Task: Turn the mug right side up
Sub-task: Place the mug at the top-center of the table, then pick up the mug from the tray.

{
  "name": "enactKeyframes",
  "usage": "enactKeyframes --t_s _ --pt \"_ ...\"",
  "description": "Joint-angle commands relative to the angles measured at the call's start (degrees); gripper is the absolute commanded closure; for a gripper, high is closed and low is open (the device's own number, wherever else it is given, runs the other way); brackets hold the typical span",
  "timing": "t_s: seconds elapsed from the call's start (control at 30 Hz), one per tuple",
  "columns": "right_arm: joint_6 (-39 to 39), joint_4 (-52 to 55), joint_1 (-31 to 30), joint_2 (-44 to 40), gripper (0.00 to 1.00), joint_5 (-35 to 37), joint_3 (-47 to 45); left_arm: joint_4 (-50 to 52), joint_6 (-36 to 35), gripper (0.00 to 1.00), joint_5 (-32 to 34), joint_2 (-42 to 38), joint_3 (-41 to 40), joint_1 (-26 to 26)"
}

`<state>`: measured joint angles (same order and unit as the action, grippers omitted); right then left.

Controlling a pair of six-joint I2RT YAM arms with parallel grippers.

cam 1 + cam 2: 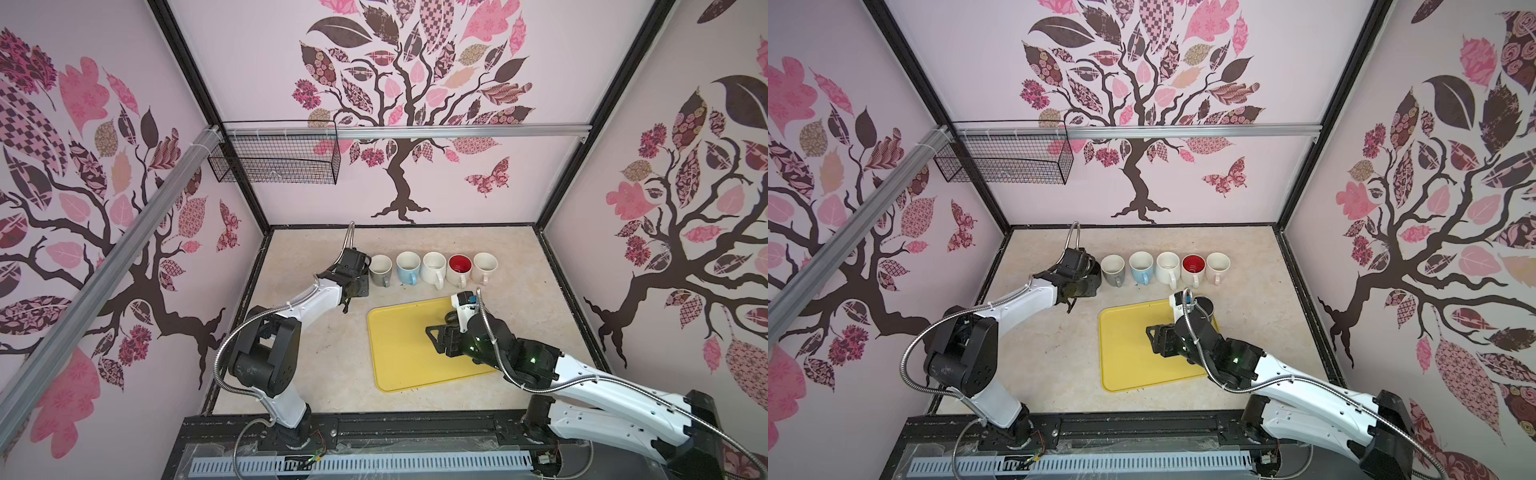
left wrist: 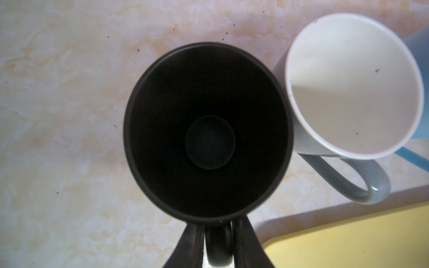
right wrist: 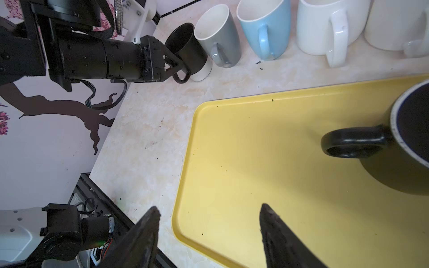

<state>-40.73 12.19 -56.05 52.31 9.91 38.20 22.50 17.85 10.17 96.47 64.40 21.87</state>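
Standing mouth-up on the bench (image 2: 58, 116), a black mug (image 2: 209, 130) sits directly in front of the left hand (image 2: 218, 229). A grey mug (image 2: 352, 85) stands just beside it, on the hand's right.

The left arm (image 1: 316, 299) reaches out low and the hand comes in from above. Its fingers closely straddle the mug's handle (image 2: 218, 246); whether they press on it cannot be told.

The right hand (image 3: 210, 207) is empty, fingers well apart, over the edge of a yellow tray (image 3: 243, 150). A dark mug (image 3: 413, 130) rests on the tray off to that hand's side, apparently bottom-up, so it likely remains to be turned.

These mugs look ceramic: rigid, fairly heavy, glazed, slippery and breakable. The loop handle (image 3: 352, 139) offers the surest hold.
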Motion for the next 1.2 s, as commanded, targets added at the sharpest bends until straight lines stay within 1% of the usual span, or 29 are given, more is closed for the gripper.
enactKeyframes --t_s 0.0,0.03,0.1,0.17,0.43,0.57,0.7,0.8,0.87,0.97,1.07,1.17 --pt "-0.1 1.6 0.3 -1.4 0.3 1.6 0.7 -3.0 -0.5 0.66 0.9 -1.5 1.5 0.3" --pt "-0.2 1.8 0.2 -1.5 0.3 1.8 0.9 -3.4 -0.7 0.6 0.6 -2.0 1.0 0.3" --pt "-0.4 2.2 0.2 -1.4 0.3 2.1 1.1 -4.1 -1.0 0.51 0.3 -2.8 0.1 0.3" --pt "-1.1 2.5 0.3 -1.2 0.3 2.9 1.2 -4.2 -1.3 0.48 0.2 -3.5 -0.1 0.3" --pt "-6.7 5.4 0.3 2.1 0.3 8.4 3.7 -2.7 -1.8 0.41 0.7 -7.4 -1.7 0.3" --pt "-12.9 7.7 0.3 2.8 0.31 13.3 4.9 -1.6 -0.3 0.38 0.8 -11.2 -3.6 0.3" --pt "-20.8 11.8 0.4 4.6 0.34 18.7 6.3 -0.8 2.9 0.38 0.6 -18.0 -7.3 0.4" --pt "-24.4 14.1 0.3 7.0 0.35 19.8 8.2 -1.2 5.5 0.38 -3.3 -24.3 -10.4 0.7" --pt "-26.1 14.4 0.3 8.3 0.35 19.9 8.6 -1.8 7.2 0.38 -5.8 -28.4 -12.0 2.0" --pt "-29.2 15.0 0.3 10.0 0.35 21.1 9.1 0.0 8.9 0.38 -6.4 -32.4 -12.8 6.4" --pt "-34.3 18.8 0.3 12.4 0.35 23.9 11.0 0.8 10.2 0.38 -6.3 -34.8 -14.1 11.1" --pt "-38.3 21.6 0.3 14.5 0.35 26.2 12.6 0.8 11.2 0.38 -6.8 -36.5 -15.8 12.2"
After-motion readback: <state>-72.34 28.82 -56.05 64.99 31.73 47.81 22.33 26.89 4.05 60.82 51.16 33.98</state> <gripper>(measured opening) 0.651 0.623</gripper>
